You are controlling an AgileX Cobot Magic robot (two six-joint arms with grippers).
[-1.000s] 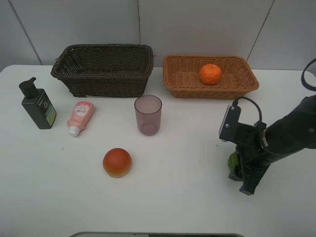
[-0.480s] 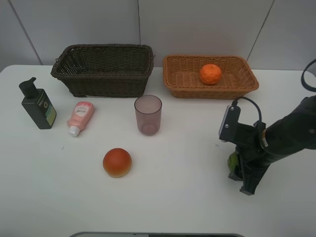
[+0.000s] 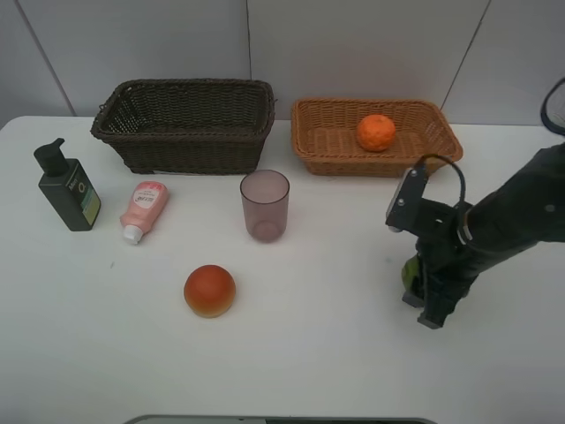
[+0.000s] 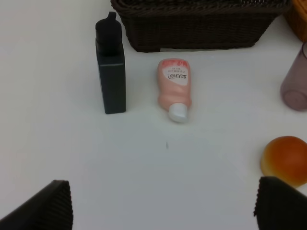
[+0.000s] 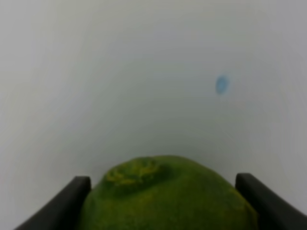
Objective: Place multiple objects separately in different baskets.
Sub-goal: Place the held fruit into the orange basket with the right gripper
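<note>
My right gripper (image 3: 420, 288) is shut on the green citrus (image 3: 410, 272) at the right of the table; the right wrist view shows the citrus (image 5: 163, 196) filling the gap between both fingers. The orange (image 3: 376, 132) lies in the light tan basket (image 3: 441, 148). The dark brown basket (image 3: 185, 150) stands to its left. On the table are the pump bottle (image 3: 67, 187), the pink tube (image 3: 144, 208), the purple cup (image 3: 265, 205) and the red-orange fruit (image 3: 209, 291). My left gripper (image 4: 163, 206) is open above the table, nothing between its fingers.
The left wrist view looks over the bottle (image 4: 111, 76), the tube (image 4: 174, 88), the fruit (image 4: 285, 153) and the cup's edge (image 4: 295, 81). A small blue mark (image 5: 221, 84) is on the white tabletop beyond the citrus. A grey wall rises behind the baskets.
My right gripper, with the citrus in it, has shifted a little up and to the left, toward the baskets. Nothing else has moved.
</note>
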